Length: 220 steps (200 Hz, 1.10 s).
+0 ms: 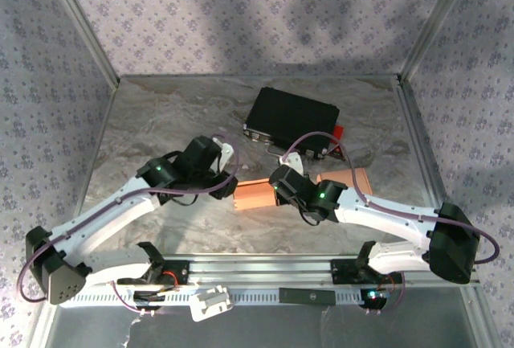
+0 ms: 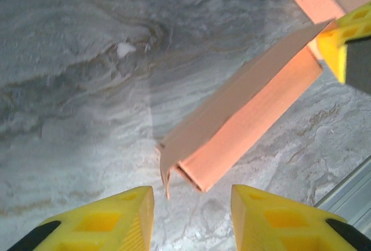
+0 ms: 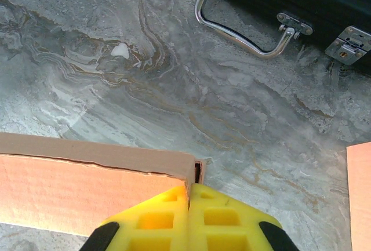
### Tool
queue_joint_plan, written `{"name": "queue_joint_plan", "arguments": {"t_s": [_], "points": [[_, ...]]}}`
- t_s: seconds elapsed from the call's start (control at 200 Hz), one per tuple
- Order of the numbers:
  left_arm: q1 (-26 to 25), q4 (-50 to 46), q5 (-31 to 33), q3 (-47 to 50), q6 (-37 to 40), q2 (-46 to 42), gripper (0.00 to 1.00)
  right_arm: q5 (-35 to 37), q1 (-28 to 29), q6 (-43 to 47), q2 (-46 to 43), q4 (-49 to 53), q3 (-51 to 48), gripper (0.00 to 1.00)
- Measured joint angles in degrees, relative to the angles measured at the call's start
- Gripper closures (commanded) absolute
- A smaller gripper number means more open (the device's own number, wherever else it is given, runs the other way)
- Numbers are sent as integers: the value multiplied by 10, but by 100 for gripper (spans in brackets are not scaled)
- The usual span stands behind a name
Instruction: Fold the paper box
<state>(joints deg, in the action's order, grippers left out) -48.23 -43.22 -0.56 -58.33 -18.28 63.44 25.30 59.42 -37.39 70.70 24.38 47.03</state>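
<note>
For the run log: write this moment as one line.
paper box: on table, end flap loose | left claw: open, facing that end | right claw: shut at other end | black case: farther back

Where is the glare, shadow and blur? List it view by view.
Top external: soft shadows mottle the back wall; the table is brightest left of the case. Left wrist: the box glows and washes out at its far end; the near fingers are soft. Right wrist: the handle glints, the table is sharp.

The paper box [image 1: 255,196] lies on the table [image 1: 161,115], case [image 1: 291,116] behind it.
</note>
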Motion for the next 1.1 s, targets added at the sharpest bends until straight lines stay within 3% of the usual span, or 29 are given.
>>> {"name": "queue_joint_plan", "arguments": {"t_s": [0.145, 0.455, 1.099], "points": [[-26, -15, 24, 4, -39, -5, 65, 5, 3, -5, 2, 2, 1, 100], [-33, -16, 60, -2, -21, 68, 67, 9, 4, -8, 2, 7, 1, 100], [-33, 14, 64, -11, 6, 113, 88, 11, 4, -8, 2, 11, 3, 100]]}}
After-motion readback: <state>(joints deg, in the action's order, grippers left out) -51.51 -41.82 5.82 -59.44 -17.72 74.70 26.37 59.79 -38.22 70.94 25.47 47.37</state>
